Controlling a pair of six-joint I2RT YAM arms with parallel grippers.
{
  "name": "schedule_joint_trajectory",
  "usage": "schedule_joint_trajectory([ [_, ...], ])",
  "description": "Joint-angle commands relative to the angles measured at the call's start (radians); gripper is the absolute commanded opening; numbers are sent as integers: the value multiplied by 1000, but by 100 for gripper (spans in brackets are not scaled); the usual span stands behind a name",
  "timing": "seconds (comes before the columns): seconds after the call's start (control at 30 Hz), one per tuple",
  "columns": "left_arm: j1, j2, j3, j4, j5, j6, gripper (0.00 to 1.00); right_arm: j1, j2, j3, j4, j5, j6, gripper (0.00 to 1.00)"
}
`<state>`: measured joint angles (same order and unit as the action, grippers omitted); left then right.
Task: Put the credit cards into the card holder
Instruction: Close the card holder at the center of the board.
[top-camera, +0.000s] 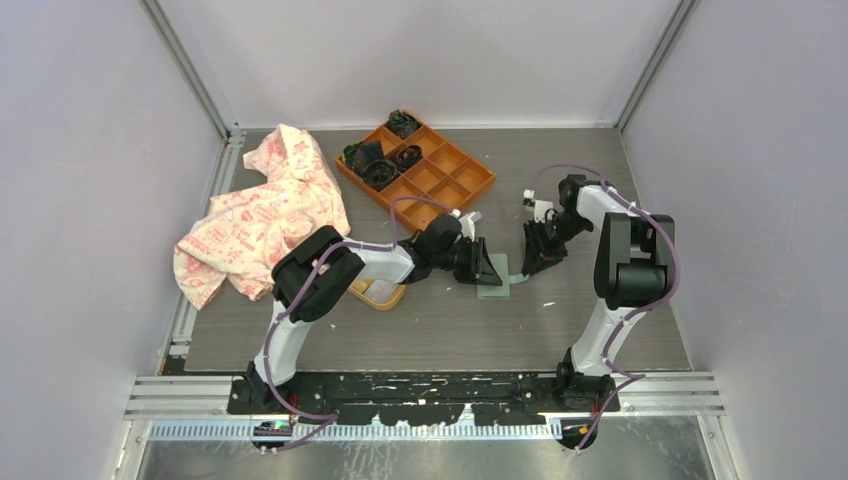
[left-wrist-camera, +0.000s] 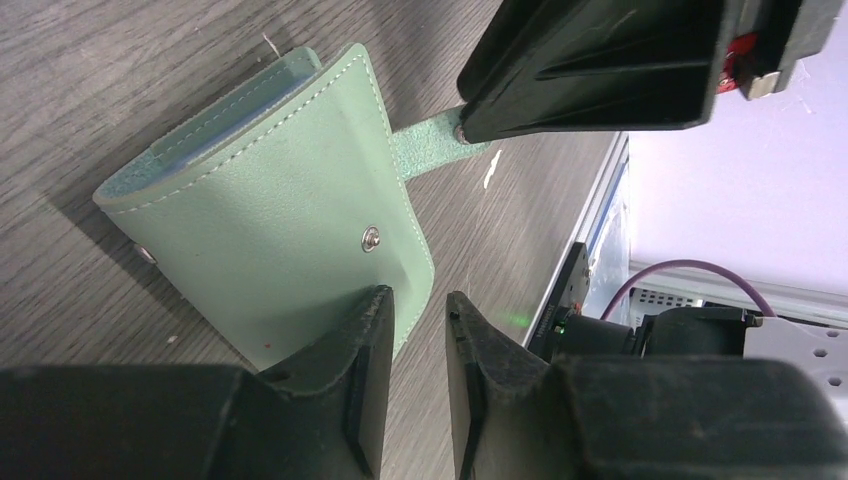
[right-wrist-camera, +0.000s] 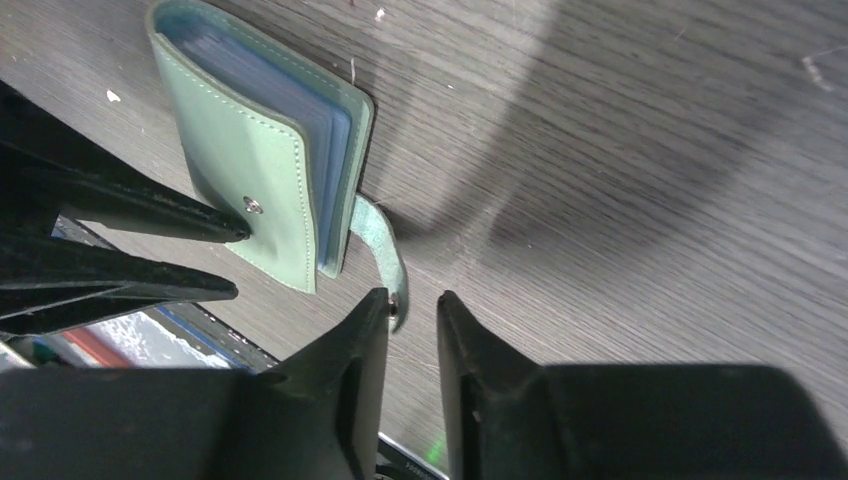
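The sage-green card holder (left-wrist-camera: 270, 200) lies folded shut on the table, blue lining (right-wrist-camera: 335, 150) showing at its edge and its closing tab (right-wrist-camera: 385, 250) sticking out unsnapped. My left gripper (left-wrist-camera: 418, 310) is open by a narrow gap over the holder's near corner, with the holder's edge partly showing between its fingers. My right gripper (right-wrist-camera: 412, 300) is also narrowly open. The tab's stud end sits at the tip of its left finger (right-wrist-camera: 368, 330), not pinched. From above, the left gripper is over the holder (top-camera: 495, 288), the right one beside it at the tab. No credit cards show.
An orange compartment tray (top-camera: 440, 175) with dark items stands at the back. A patterned cloth (top-camera: 265, 215) lies at the left. A yellow dish (top-camera: 385, 295) sits partly under the left arm. The table's front rail (left-wrist-camera: 575, 290) runs well in front of the holder.
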<state>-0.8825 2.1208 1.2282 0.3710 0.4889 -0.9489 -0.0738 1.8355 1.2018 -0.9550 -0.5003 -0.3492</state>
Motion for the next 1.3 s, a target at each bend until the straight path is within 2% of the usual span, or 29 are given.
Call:
schedule_joint_trajectory([
  [0.0, -1, 9, 24, 2, -19, 29, 27, 6, 23, 32, -38, -30, -11, 25],
  [0.13, -1, 8, 25, 2, -23, 34, 27, 18, 35, 47, -58, -34, -11, 8],
  [0.23, -1, 4, 28, 0, -28, 49, 27, 34, 14, 56, -40, -11, -8, 1],
  [0.4, 10, 20, 65, -32, -21, 74, 28, 136, -30, 106, 24, 101, -2, 1],
  [0.57, 26, 62, 117, -45, -3, 70, 28, 228, 33, 231, 20, 178, 2, 1],
  [0.67, 34, 77, 137, -45, -1, 66, 28, 251, 71, 308, 6, 181, 5, 1],
  [0.8, 48, 77, 122, -1, -1, 54, 28, 262, 115, 378, -24, 110, 8, 1],
  [0.93, 59, 27, 55, 73, -8, 56, 28, 263, 133, 364, -30, 47, -17, 2],
  [1.07, 59, -71, -19, 98, -19, 90, 30, 264, 110, 310, 12, 51, -37, 2],
  [1.27, 72, -183, -65, -10, -74, 217, 31, 263, 91, 282, 62, 65, -34, 2],
])
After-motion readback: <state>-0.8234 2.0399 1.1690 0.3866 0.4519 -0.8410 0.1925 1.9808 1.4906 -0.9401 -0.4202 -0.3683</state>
